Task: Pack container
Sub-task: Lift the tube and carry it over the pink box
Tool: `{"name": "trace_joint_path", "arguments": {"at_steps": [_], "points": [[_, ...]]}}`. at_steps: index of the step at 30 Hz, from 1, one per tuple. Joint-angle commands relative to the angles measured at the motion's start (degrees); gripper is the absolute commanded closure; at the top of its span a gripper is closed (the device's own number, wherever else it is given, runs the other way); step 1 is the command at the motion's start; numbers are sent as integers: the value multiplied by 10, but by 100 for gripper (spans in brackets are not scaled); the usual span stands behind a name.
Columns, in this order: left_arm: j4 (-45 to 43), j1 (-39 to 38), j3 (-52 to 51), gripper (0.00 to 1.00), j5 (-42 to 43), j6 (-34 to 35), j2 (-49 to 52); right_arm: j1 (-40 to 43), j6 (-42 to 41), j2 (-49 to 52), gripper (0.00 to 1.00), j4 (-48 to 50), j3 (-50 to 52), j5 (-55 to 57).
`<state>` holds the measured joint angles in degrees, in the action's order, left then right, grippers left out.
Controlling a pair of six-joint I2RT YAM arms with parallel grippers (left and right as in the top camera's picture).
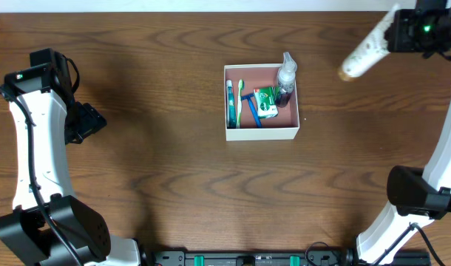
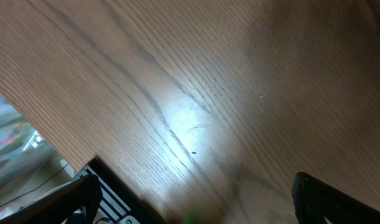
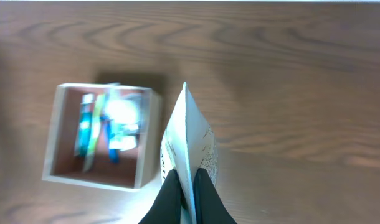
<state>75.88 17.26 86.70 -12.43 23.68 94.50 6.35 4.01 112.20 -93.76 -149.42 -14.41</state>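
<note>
The container (image 1: 262, 134), a white square box with a pink inside, stands mid-table and holds toothbrushes (image 1: 235, 103), a green packet (image 1: 266, 102) and a clear bottle (image 1: 286, 74). My right gripper (image 1: 393, 32) hangs at the far right, to the right of the box, shut on the flat end of a white tube (image 1: 361, 57) that points down-left. In the right wrist view the tube (image 3: 187, 140) rises from the shut gripper (image 3: 187, 186), with the container (image 3: 93, 180) to its left. My left gripper (image 1: 86, 123) is open at the far left, over bare wood (image 2: 196, 205).
The wooden table's edge and a black rail (image 2: 124, 199) show beside the left gripper's fingers (image 2: 84, 196). The right arm's base (image 1: 414, 192) stands at the front right, the left arm's base (image 1: 55, 229) at the front left.
</note>
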Motion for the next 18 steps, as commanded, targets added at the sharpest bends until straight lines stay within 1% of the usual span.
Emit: {"name": "trace_joint_path", "arguments": {"at_steps": [1, 9, 14, 18], "points": [[2, 3, 0, 2, -7, -7, 3, -28, 10, -29, 99, -7, -24, -69], [2, 3, 0, 2, -7, -7, 3, -110, 7, -27, 99, -20, -10, -58], [2, 3, 0, 2, -7, -7, 3, -159, -44, -27, 99, -25, 9, 32], [2, 3, 0, 2, -7, -7, 3, -193, -46, -27, 99, -21, 22, 39]]}}
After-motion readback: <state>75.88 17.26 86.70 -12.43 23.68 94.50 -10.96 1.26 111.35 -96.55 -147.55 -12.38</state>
